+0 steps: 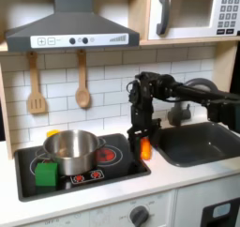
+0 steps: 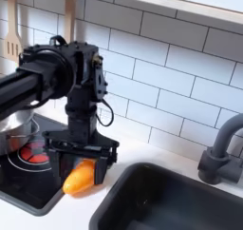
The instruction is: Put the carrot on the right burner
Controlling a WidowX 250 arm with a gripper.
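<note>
The orange carrot [image 1: 145,148] [image 2: 80,180] lies at the right edge of the black stovetop [image 1: 117,170], next to the sink. My gripper [image 1: 139,140] [image 2: 82,167] hangs straight down over it, open, with one finger [image 2: 56,164] on each side of the carrot. Whether the fingers touch the carrot I cannot tell. In the first exterior view the red right burner [image 1: 106,155] [image 2: 34,154] sits just left of the carrot, between it and the steel pot [image 1: 72,149].
The pot stands on the left burner with a green cube [image 1: 46,174] in front of it. A dark sink [image 1: 199,143] [image 2: 171,201] and faucet [image 1: 179,110] [image 2: 220,150] lie to the right in both exterior views. Wooden utensils [image 1: 82,82] hang on the tiled wall.
</note>
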